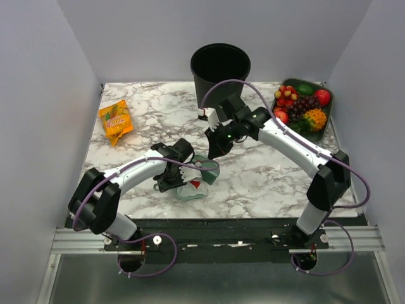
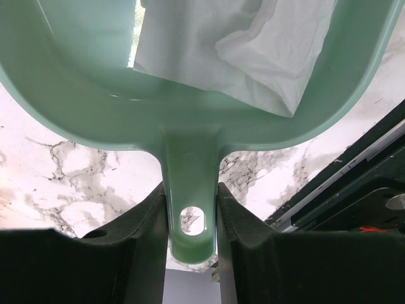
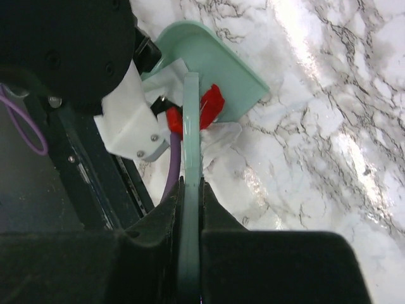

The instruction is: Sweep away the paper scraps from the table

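Scene: two arms meeting over the middle of the table [image 1: 266,177], shown from above and from each wrist.
Left claw [image 2: 192,193]: partly spread, with both fingers pressed against the flat handle of a pale teal dustpan [image 2: 76,88], pinching it beside the hanging hole.
Right claw [image 3: 192,190]: pressed together on a thin teal sweeping tool [image 3: 191,126], seen edge-on, whose far end reaches the pan's mouth.
Paper scrap [image 3: 212,104]: a bright red bit at the pan's lip, on the right side of the tool. Whether it lies wholly on the pan floor or partly on the table cannot be told.
White sheet [image 3: 224,136]: crumpled paper at the lip, partly inside the pan and partly spilling onto the marble.
Bin [image 1: 220,66]: black, at the far edge, well apart from the pan.
Step in hand (judged): drawing the scrap over the lip and into the pan.
Risk, lip gap: if the pan tilts in its grip, the lip may lift and the scrap may slide beneath it.
Risk, blockage: the white sheet crowds the mouth, so a stroke could bunch it up and flick the light scrap sideways.
Risk, contact: the tool works close to the left wrist and a purple cable [image 3: 172,161], and a long stroke could snag on them.
Risk, carriage: tipping the pan on the way to the bin could shed its load.
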You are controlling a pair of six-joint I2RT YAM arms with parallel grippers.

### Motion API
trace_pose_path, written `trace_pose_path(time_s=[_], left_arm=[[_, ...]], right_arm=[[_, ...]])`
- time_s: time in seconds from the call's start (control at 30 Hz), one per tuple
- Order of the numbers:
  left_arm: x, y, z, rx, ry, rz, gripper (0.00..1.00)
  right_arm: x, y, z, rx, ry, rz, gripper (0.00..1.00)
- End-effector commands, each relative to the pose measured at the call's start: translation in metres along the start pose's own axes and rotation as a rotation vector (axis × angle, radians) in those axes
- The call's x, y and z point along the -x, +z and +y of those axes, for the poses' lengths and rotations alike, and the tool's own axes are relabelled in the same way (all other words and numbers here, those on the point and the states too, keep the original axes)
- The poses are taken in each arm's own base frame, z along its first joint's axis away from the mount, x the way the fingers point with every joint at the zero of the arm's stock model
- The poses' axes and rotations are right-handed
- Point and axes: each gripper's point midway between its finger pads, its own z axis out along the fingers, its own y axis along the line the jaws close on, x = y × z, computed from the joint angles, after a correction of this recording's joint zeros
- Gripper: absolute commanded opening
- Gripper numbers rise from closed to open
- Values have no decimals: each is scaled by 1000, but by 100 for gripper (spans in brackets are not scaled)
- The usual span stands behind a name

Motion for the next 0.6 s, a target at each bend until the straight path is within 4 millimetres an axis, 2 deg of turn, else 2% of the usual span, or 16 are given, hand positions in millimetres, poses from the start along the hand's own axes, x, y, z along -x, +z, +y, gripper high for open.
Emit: trace_pose_path(time_s=[0.0,0.07,0.17,0.2,0.27,0.3,0.33,0.37,0.47,0.5,0.57], left_arm=[[0,-2,-4,-13,-1,-6,0],[-1,-2,-5,-16,2,-2,0],[-2,-2,-5,-16,4,-1,0],[-2,-3,-6,-16,7,-1,0],[-4,-3,-6,-14,9,4,0],[-4,-3,-5,-13,9,5,0],[-4,-3,-5,-13,9,5,0],[-5,-3,-5,-13,10,11,0],[-7,-4,-4,-6,20,21,0],[-7,-4,-4,-3,23,23,0],[-8,-4,-2,-1,26,32,0]], right_arm=[[-3,-32,17,-11,-46,-42,1],[3,-41,14,-60,-54,-77,1],[3,-46,-5,-178,-47,-79,1],[-5,-46,-25,-284,-8,-58,0],[-13,-46,-44,-386,11,-32,1],[-22,-49,-66,-515,70,-13,0],[-32,-45,-73,-553,100,13,1],[-39,-40,-75,-553,117,37,1],[-60,-18,-64,-469,228,97,1],[-62,-9,-54,-424,247,107,1],[-63,3,-45,-397,238,127,0]])
